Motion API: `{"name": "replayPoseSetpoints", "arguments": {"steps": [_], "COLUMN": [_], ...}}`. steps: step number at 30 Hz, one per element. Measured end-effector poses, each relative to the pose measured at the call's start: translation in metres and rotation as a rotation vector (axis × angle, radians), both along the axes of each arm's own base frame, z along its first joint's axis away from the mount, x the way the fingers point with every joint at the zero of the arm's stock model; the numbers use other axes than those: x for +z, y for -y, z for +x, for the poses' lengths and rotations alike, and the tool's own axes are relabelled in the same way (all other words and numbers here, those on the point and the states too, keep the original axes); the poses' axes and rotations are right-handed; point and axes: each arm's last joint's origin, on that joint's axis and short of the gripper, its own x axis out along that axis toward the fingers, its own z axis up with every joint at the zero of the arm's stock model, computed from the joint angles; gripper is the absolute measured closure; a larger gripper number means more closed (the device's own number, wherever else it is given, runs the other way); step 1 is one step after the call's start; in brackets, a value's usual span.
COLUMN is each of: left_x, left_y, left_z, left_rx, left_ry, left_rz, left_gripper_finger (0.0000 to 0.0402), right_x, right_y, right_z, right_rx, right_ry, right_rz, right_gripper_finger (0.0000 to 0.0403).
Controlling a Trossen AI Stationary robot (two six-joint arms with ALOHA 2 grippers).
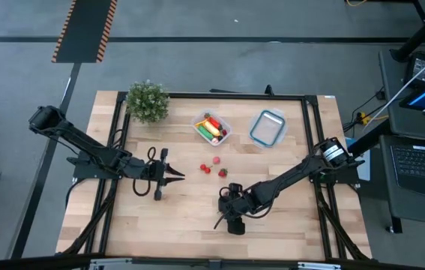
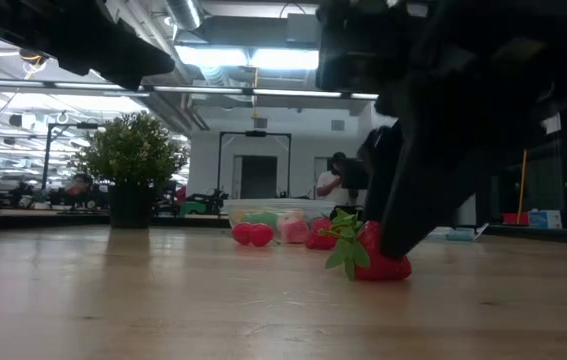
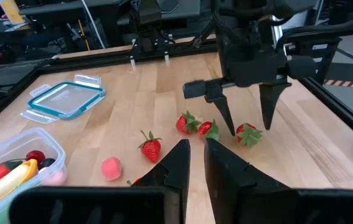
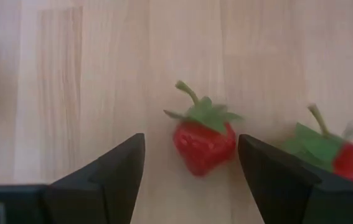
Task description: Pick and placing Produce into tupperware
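Note:
The clear tupperware (image 1: 212,127) stands at the table's far middle and holds a yellow banana, a green piece and red pieces. Several tiny strawberries (image 1: 214,159) lie on the wood in front of it. My right gripper (image 3: 249,129) points steeply down, open. Its fingers stand on either side of one strawberry (image 4: 204,142) without touching it. That strawberry lies on its side on the table, and another strawberry (image 4: 344,158) lies close beside it. My left gripper (image 1: 176,176) hovers left of the strawberries, pointing toward them. A narrow gap shows between its fingers (image 3: 195,149), with nothing in it.
A clear blue-rimmed lid (image 1: 267,127) lies right of the tupperware. A bushy potted plant (image 1: 147,100) stands at the far left corner. A small pink piece (image 3: 111,167) lies near the left gripper. Bare wood lies toward the near edge.

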Motion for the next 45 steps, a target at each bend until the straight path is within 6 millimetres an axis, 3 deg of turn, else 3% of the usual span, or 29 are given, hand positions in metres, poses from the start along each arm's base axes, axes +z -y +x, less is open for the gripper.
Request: {"name": "replayPoseSetpoints", "arguments": {"steps": [5, 14, 17, 23, 36, 45], "left_x": [0.000, 0.000, 0.000, -0.001, -0.001, -0.002], "left_y": [0.000, 0.000, 0.000, 0.000, 0.000, 0.001], "left_z": [0.000, 0.000, 0.000, 0.000, 0.000, 0.000], "left_rx": [0.000, 0.000, 0.000, 0.000, 0.000, -0.026], "left_ry": [-0.004, -0.003, -0.003, -0.009, -0.011, -0.024], "left_rz": [0.002, 0.001, 0.002, 0.004, 0.005, 0.001], "left_gripper_finger": [0.0353, 0.0357, 0.0365, 0.0378, 0.0401, 0.0384], "right_x": [-0.011, -0.012, -0.013, -0.013, -0.011, 0.008], "right_y": [-0.001, 0.000, 0.001, 0.005, 0.008, 0.010], "right_z": [0.003, 0.004, 0.003, 0.004, 0.006, 0.010], "right_rx": [-0.004, -0.028, -0.042, -0.057, -0.054, -0.041], "right_ry": [-0.005, 0.015, 0.009, -0.011, -0.014, 0.044], "right_rz": [-0.011, -0.050, -0.052, -0.035, -0.021, -0.011], "right_gripper_finger": [0.0143, 0.0149, 0.0174, 0.0264, 0.0265, 0.0265]}}
